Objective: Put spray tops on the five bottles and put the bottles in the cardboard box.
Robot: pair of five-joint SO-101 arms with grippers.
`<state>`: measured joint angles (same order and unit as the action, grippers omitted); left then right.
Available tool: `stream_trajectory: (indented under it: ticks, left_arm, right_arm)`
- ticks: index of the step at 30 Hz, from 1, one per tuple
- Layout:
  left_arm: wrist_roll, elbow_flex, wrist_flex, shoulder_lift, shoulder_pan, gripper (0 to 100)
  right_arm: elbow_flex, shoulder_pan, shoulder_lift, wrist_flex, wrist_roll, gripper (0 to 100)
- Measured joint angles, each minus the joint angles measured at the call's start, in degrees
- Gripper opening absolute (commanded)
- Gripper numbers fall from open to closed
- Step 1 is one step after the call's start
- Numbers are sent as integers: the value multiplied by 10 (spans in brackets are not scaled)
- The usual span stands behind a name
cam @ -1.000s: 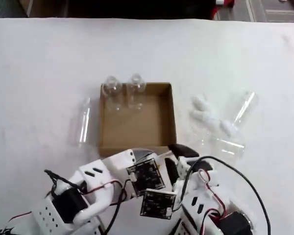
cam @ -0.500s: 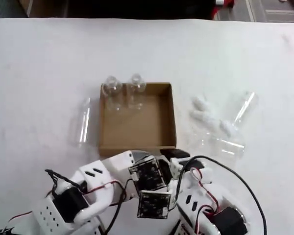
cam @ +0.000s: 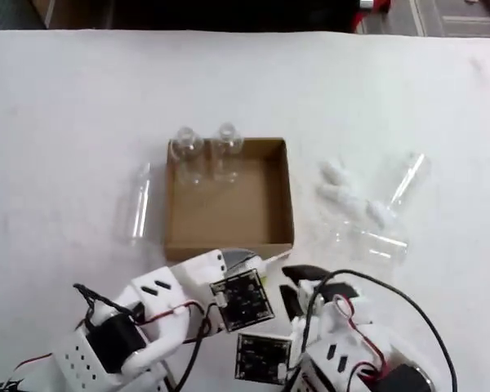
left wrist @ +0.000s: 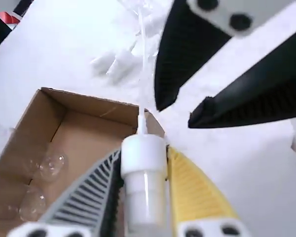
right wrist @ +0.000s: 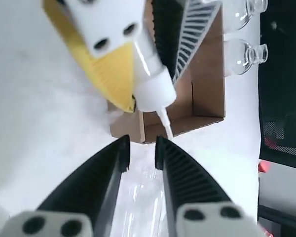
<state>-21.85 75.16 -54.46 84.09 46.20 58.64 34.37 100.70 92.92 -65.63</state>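
One cardboard box (cam: pixel 287 204) sat mid-frame in the high view, two bottles (cam: pixel 188 153) in its upper left corner. Just below its lower edge, the left gripper (left wrist: pixel 144 157) was clamped on a spray top (left wrist: pixel 143 197) — long axis and thin tube pointing up and right, past the far side of the right gripper (right wrist: pixel 140 144). That gripper's jaws stood slightly apart, beside the tube, short of its tip, so it seemed well placed to take it.

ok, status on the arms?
Left gripper shut on spray top. Right gripper open, facing it. Two bottles in cardboard box, far side.
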Motion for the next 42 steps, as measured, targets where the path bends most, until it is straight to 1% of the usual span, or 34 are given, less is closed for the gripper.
stream_trajectory:
  ticks: [2, 4, 8, 11, 17, 19, 21, 27, 29, 34, 39, 42]
  left_arm:
    - [0, 0, 12, 1, -4, 22]
    - [0, 0, 22, 1, -18, 22]
    - [0, 0, 29, 1, -22, 22]
    - [0, 0, 29, 1, -26, 22]
    - [0, 0, 29, 1, -76, 22]
    - [0, 0, 29, 1, -83, 22]
    - [0, -4, 25, 1, -81, 22]
    - [2, -71, -56, 2, -73, 22]
    - [16, -84, -74, 2, -72, 22]
    - [31, -89, -76, 2, -73, 22]
    - [33, -89, -76, 2, -73, 22]
    - [33, -89, -76, 2, -73, 22]
  right_arm:
    - [-23, 3, 0, 26, 0, 74]
    - [-34, 12, 0, 36, 0, 74]
    - [-41, 28, 0, 40, 0, 74]
    - [-57, 31, 0, 40, 21, 70]
    - [-142, 31, 5, 40, 43, 70]
    - [-146, 31, 16, 34, 58, 70]
    - [-135, 26, 22, 12, 69, 71]
    - [-33, -83, 22, -98, 70, 74]
    - [6, -96, 22, -128, 73, 74]
    - [42, -92, 22, -156, 77, 74]
    - [47, -40, 21, -166, 106, 74]
    - [54, -25, 21, -186, 112, 74]
